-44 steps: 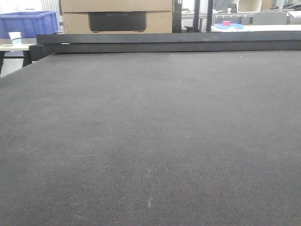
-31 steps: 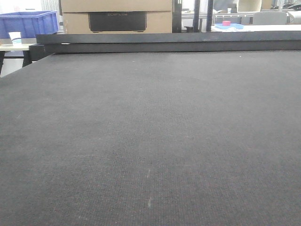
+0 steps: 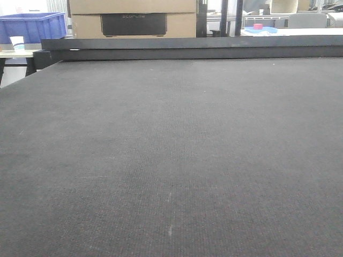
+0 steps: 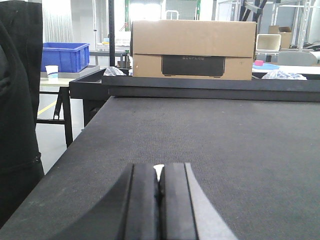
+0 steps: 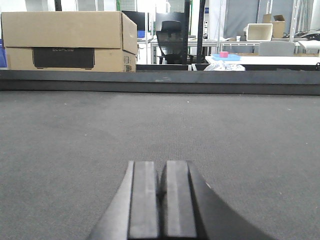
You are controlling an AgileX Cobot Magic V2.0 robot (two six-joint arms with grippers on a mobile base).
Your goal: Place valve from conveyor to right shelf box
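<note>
Exterior front-facing shows no valve on the conveyor (image 3: 171,160), so I wait, ready to spread the right gripper (image 5: 161,175), pinched closed like the left gripper (image 4: 159,174).

Open conveyor (image 3: 171,160) (black rail (image 3: 187,48) bounds far edge).

An industrial workshop: wide conveyor (image 3: 171,160); cardboard box (image 4: 192,49); blue crate (image 4: 65,56); workbench (image 5: 270,60) and office chair (image 5: 171,37) behind.

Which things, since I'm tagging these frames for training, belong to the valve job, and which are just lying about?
Job in hand: conveyor; left gripper and right gripper, both shut. No valve in view.

Lying about: cardboard box, blue crate, paper cup, office chair.
</note>
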